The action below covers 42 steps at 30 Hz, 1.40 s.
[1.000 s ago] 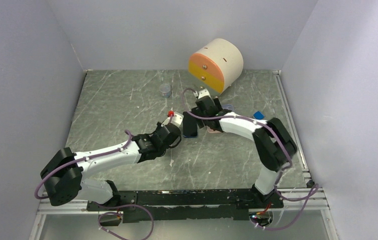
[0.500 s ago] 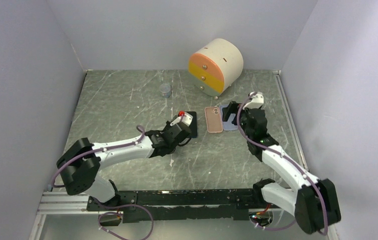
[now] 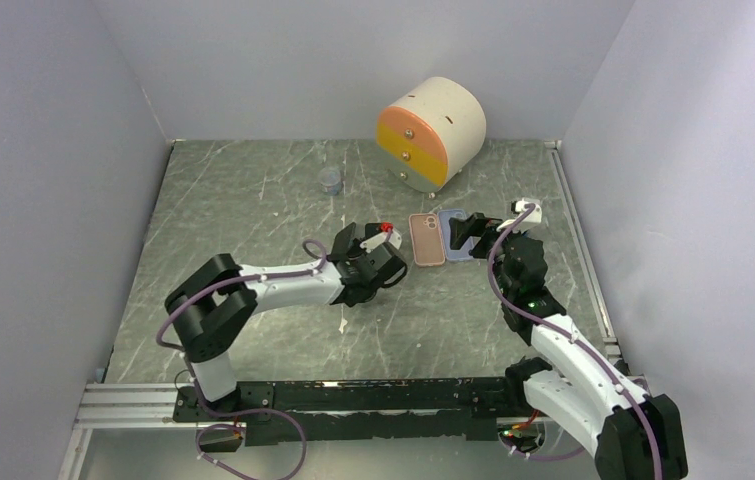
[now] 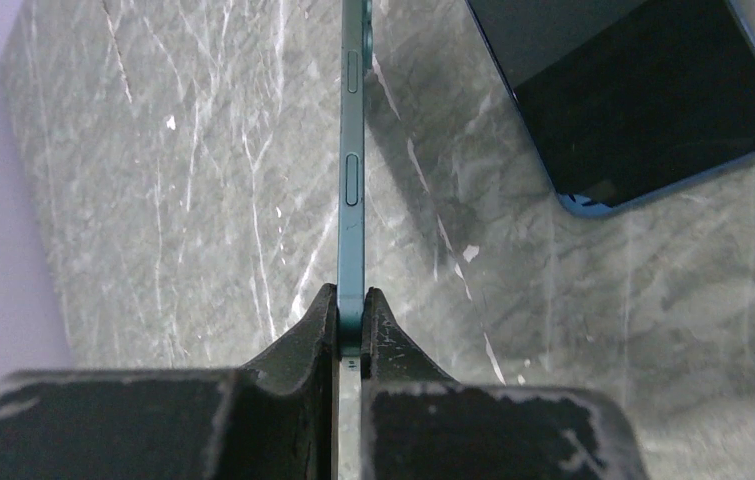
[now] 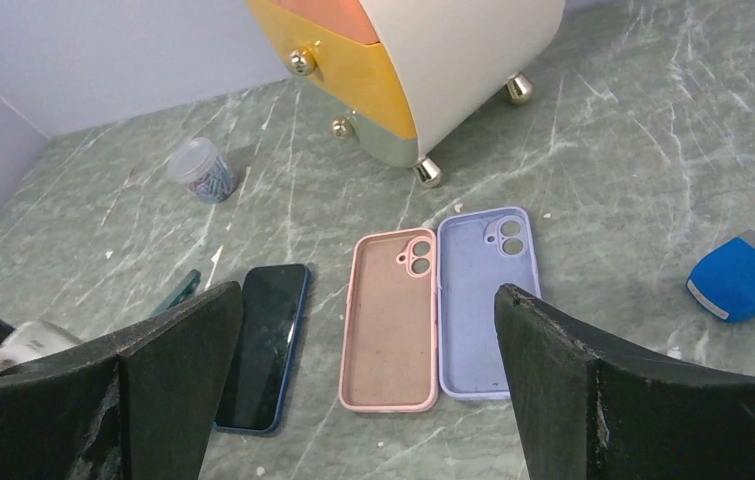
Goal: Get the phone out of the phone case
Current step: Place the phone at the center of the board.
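Note:
My left gripper [image 3: 365, 255] is shut on the end of a thin teal phone [image 4: 353, 150], held on its edge over the table; its tip also shows in the right wrist view [image 5: 181, 290]. A second phone with a dark screen and blue rim [image 5: 263, 345] lies flat beside it [image 4: 643, 90]. An empty pink case [image 3: 426, 240] and an empty lavender case [image 3: 458, 235] lie side by side, open side up [image 5: 390, 320] [image 5: 483, 300]. My right gripper [image 3: 468, 235] is open and empty, above the table at the right edge of the cases [image 5: 368, 400].
A round cream drawer unit with orange and yellow fronts [image 3: 433, 130] stands at the back. A small clear jar of clips [image 3: 330, 180] sits back left. A blue block [image 5: 743, 278] lies right of the cases. Walls enclose three sides.
My right arm has pulled away from the middle to the right with its gripper open, uncovering both cases. My left arm has swung right and now holds the teal phone on edge.

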{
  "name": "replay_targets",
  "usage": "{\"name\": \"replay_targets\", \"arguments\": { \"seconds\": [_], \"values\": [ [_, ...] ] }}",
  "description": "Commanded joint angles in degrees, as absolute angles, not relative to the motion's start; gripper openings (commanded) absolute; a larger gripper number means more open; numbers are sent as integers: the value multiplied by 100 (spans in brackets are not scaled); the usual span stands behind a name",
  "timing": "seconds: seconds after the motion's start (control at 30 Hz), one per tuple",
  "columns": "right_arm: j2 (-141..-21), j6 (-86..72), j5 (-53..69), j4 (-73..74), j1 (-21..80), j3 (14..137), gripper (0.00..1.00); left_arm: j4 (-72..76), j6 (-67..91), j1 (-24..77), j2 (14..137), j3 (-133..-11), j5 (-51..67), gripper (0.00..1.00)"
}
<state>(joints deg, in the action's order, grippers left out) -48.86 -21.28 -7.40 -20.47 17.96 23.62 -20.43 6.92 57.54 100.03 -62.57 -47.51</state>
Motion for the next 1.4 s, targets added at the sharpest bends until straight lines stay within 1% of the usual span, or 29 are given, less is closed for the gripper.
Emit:
{"name": "replay_targets", "arguments": {
  "seconds": [0.0,0.17,0.27,0.37,0.5,0.53,0.6,0.73,0.83,1.03,1.2,1.37],
  "values": [
    [-4912,-2271,-841,-2475,1737,2298,99,-2170,567,5854,10391,-6515,-5154,5],
    [-4909,-2289,-879,-2528,1697,2232,99,-2336,715,6064,10773,-6636,-5228,14],
    [-4928,-2286,-854,-2522,1680,2233,99,-2449,874,6152,10938,-6669,-5224,22],
    [-4939,-2299,-853,-2501,1662,2245,99,-2557,1045,6211,11064,-6724,-5201,24],
    [-4940,-2304,-815,-2462,1652,2261,99,-2575,1150,6223,11157,-6771,-5133,31],
    [-4933,-2311,-803,-2461,1653,2259,99,-2544,1144,6227,11162,-6766,-5116,35],
    [-4929,-2302,-791,-2445,1655,2259,99,-2497,1145,6223,11154,-6774,-5080,39],
    [-4904,-2292,-791,-2411,1639,2274,99,-2308,1138,6170,11031,-6751,-4873,55],
    [-4889,-2278,-770,-2393,1644,2276,99,-2301,1258,6008,10915,-6744,-4657,64],
    [-4939,-2263,-748,-2400,1644,2289,98,-2079,1413,5646,10432,-6450,-3838,77],
    [-5055,-2259,-698,-2360,1644,2344,98,-1610,1486,5499,9730,-5947,-2608,85],
    [-5045,-2240,-723,-2322,1635,2351,98,-1235,1865,4994,8919,-5402,-1606,87]
  ]
}}
